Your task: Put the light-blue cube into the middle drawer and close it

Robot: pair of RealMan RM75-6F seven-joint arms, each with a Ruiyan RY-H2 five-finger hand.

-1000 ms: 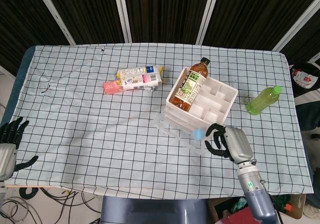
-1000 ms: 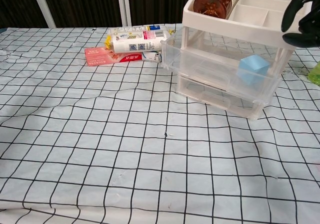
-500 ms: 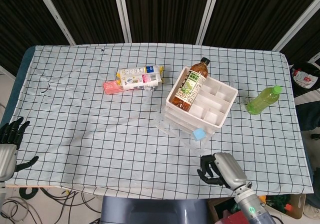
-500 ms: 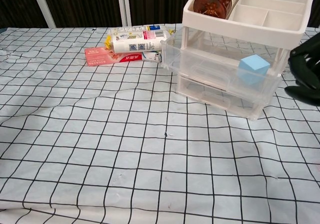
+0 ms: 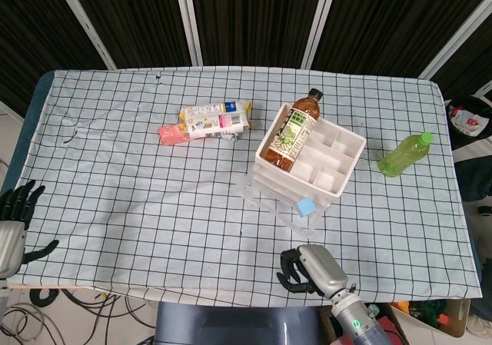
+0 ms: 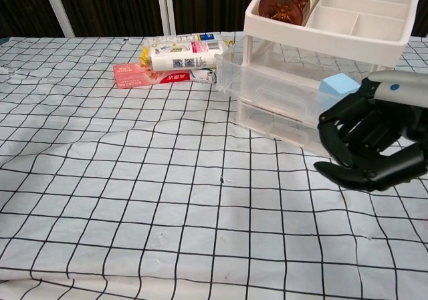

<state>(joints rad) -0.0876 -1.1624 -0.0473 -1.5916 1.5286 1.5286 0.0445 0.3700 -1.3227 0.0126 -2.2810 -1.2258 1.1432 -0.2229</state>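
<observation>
**Right robot hand drops back to the near edge, cube left in the open middle drawer**

A second ago the right robot hand [image 5: 307, 268] was up beside the drawer unit, at the cube; since then it has pulled back toward the near edge of the surface [image 5: 138, 207] and shifted left, and now sits in front of the unit, apart from it. In the chest view its dark fingers [image 6: 348, 129] are curled inward with the thumb below, and nothing lies between them. The left robot hand [image 5: 14, 214] has not moved: it hangs off the far left edge, fingers spread, holding nothing.

The light-blue cube [image 5: 307, 206] has kept its place at the right end of the middle drawer [image 6: 267, 86], which stands pulled out of the drawer unit [image 5: 307, 168]. The drawer is clear plastic with a rounded lip; the unit's top is an opaque white tray split into rectangular compartments. A brown tea bottle [image 5: 292, 134] with a green label lies tilted across that tray.

The surface wears a white cloth with a black grid, wrinkled in places. On it are a packet of tissues [image 5: 215, 119], a flat pink box [image 5: 173, 134] touching it, and a green bottle [image 5: 405, 154] standing upright, well right of the unit
</observation>
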